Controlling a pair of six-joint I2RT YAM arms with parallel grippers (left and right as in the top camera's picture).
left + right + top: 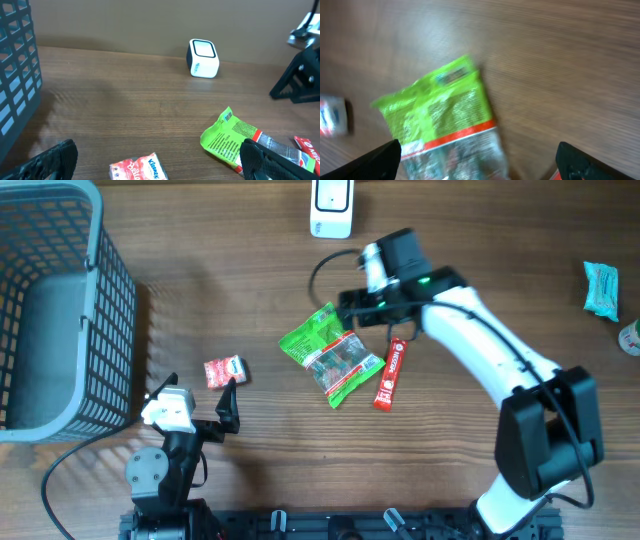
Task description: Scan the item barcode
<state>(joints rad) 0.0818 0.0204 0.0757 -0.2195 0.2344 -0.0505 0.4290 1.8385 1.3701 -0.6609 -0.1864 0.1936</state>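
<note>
- Green packet (330, 352) flat on tabletop (250, 290), red sachet (390, 376) just beside it; white scanner (331, 207) well apart at far edge.
- Right hand (477, 157) over packet, fingers spread wide, holding nothing.
- Left hand (155, 165) likewise wide open, empty, near tissue pack (224, 371).
- Overhead alone shows teal pack (601, 288) at right edge; left wrist shows scanner's face.

The green packet (445, 117) is blurred in the right wrist view, its print unreadable.
</note>
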